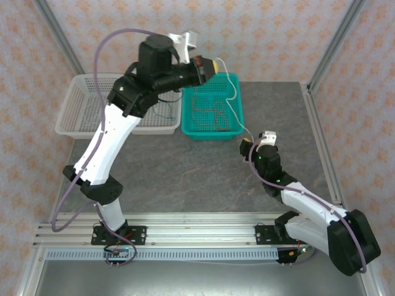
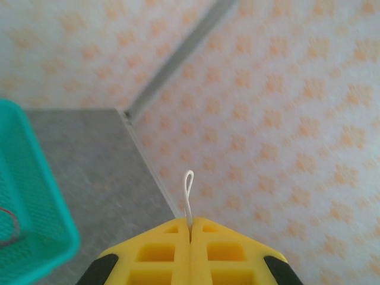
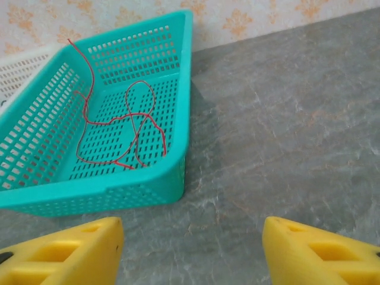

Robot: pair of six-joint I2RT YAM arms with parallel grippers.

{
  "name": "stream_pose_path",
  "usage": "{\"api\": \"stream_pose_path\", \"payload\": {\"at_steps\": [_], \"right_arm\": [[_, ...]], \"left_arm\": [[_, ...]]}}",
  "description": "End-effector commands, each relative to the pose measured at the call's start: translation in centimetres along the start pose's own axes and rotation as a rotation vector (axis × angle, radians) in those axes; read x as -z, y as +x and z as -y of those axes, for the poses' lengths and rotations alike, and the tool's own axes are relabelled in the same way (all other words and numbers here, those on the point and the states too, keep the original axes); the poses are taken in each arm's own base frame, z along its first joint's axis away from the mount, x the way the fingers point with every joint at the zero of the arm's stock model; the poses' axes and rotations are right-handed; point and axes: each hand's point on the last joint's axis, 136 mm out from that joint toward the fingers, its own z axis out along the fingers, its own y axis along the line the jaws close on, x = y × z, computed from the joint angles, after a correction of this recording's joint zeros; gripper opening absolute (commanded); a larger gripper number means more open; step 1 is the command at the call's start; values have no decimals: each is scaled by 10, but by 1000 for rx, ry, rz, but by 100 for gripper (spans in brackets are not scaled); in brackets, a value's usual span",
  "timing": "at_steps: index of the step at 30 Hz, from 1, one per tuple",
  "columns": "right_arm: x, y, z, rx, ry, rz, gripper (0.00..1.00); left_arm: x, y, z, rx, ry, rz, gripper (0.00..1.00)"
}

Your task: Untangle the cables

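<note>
My left gripper [image 1: 214, 65] is raised above the far end of the teal basket [image 1: 238, 114], shut on the white cable [image 1: 237, 79]. A small loop of that white cable [image 2: 189, 193] sticks out past the closed yellow tips of the left gripper [image 2: 190, 225]. From there the cable hangs down over the basket's right side to the table near my right gripper [image 1: 247, 147]. The right gripper [image 3: 190, 237] stands open low over bare table, nothing between its fingers. The reddish-brown cable [image 3: 119, 127] lies looped inside the teal basket [image 3: 89, 193].
A white basket [image 1: 80, 114] sits left of the teal one, with a thin dark cable [image 1: 164, 112] at its right end. Its corner [image 3: 24, 65] shows behind the teal basket. Patterned walls and metal posts enclose the grey table [image 1: 185, 172].
</note>
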Motion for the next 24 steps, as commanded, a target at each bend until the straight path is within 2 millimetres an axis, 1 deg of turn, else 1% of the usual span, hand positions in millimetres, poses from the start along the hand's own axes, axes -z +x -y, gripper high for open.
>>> {"api": "stream_pose_path", "payload": {"at_steps": [1, 2, 4, 8, 11, 12, 14, 18, 22, 24], "right_arm": [[16, -16, -13, -49, -89, 49, 78], [22, -17, -20, -40, -141, 55, 83], [33, -23, -35, -31, -237, 70, 89], [55, -27, -59, -25, -401, 78, 93], [61, -28, -64, -42, -442, 80, 93], [61, -28, -63, -49, -441, 82, 93], [59, -29, -60, -67, -420, 86, 93], [57, -28, -60, -76, -419, 81, 93], [56, -29, -61, -73, -419, 73, 93], [56, -29, -62, -71, -420, 71, 93]], "left_arm": [[43, -51, -12, -53, -68, 172, 0], [49, -63, -17, -52, -76, 209, 0], [62, -85, -26, -69, -102, 270, 0], [87, -123, -53, -90, -186, 370, 0], [109, -150, -68, -91, -210, 454, 0], [116, -159, -71, -98, -219, 482, 0], [137, -178, -85, -100, -257, 553, 0], [176, -204, -113, -99, -362, 665, 0], [212, -216, -158, -79, -538, 729, 0], [225, -218, -181, -55, -594, 734, 0]]}}
